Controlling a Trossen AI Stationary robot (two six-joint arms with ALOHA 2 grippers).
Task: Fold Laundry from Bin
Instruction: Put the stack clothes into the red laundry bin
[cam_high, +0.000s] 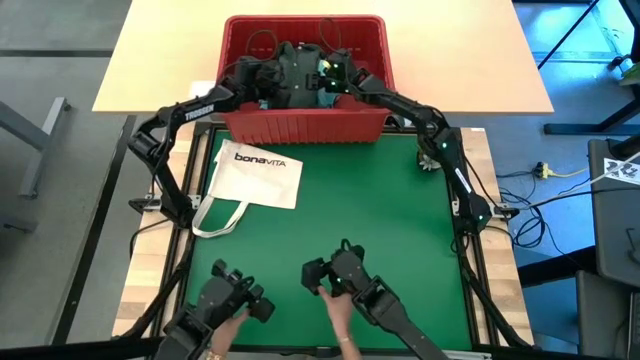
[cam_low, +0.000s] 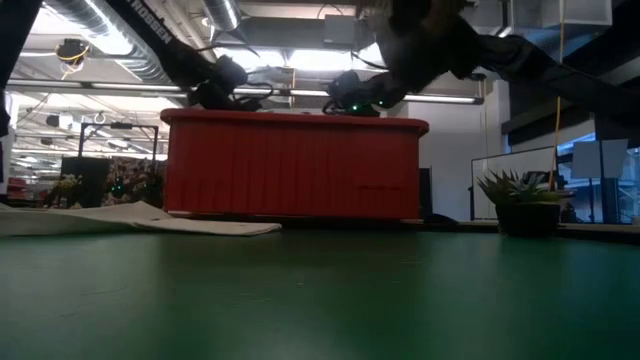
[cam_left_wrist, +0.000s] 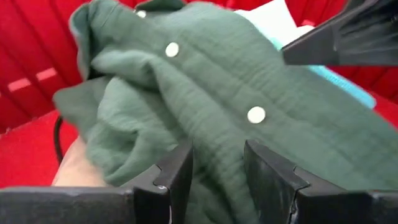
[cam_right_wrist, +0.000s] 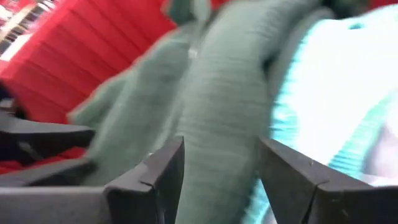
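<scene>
The red bin (cam_high: 300, 128) (cam_low: 290, 165) stands at the far edge of the green mat with laundry in it. On top lies a dark green shirt (cam_high: 298, 72) (cam_left_wrist: 205, 93) with white buttons, over a light turquoise garment (cam_right_wrist: 348, 93) (cam_left_wrist: 273, 15) and a tan cloth (cam_left_wrist: 78, 168). Both arms reach into the bin. My left gripper (cam_high: 265, 80) (cam_left_wrist: 217, 165) is open, with green shirt cloth showing between its fingers. My right gripper (cam_high: 330, 75) (cam_right_wrist: 221, 168) is open astride a raised fold of the green shirt (cam_right_wrist: 217, 112). My left gripper comes slanting down from the bin's left side; whether its fingers (cam_left_wrist: 177, 171) touch the green shirt I cannot tell. My right gripper comes slanting down from the bin's right side, a finger (cam_right_wrist: 161, 168) on each side of the green fold; touching or not, I cannot tell.
A white "bonaVITA" tote bag (cam_high: 255, 175) (cam_low: 150, 218) lies flat on the mat's left, just before the bin. At the near edge a person's hands (cam_high: 340, 320) work two dark control arms. A small plant (cam_low: 525, 200) stands at the mat's far right corner.
</scene>
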